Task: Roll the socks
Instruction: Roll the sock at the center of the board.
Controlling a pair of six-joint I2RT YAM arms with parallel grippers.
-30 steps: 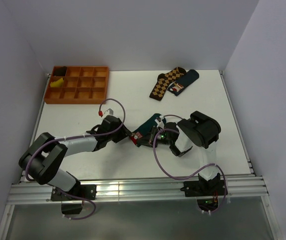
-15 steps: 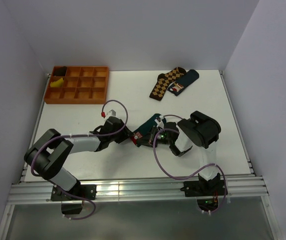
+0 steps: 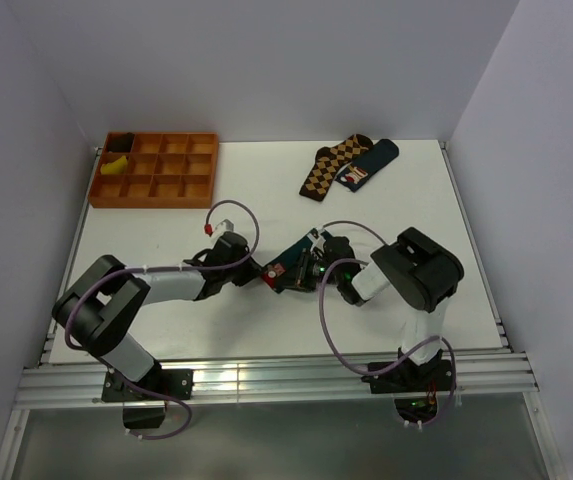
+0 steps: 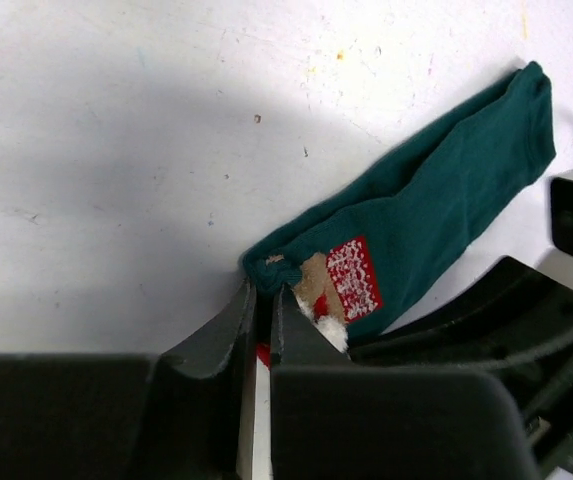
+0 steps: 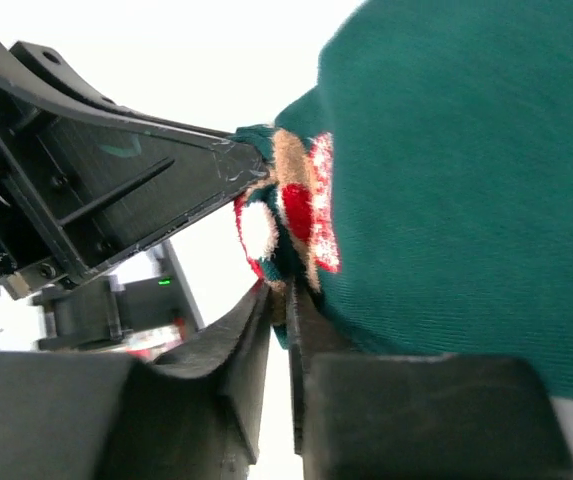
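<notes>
Pinching the patch end of the socks (image 3: 301,258), lying mid-frame in the top view, with left gripper (image 4: 264,300) and right gripper (image 5: 281,300) both pressed onto fabric, after swinging the right elbow (image 3: 426,270) toward the lower right, probably starting the roll.

The socks (image 4: 436,200) lie on the table (image 4: 116,130) — one end between the fingers of the left gripper (image 4: 265,296), the rest ahead and to their right. The right gripper (image 5: 279,300) meets that end from across. Far beyond — a tray (image 3: 156,172), more socks (image 3: 346,165).
</notes>
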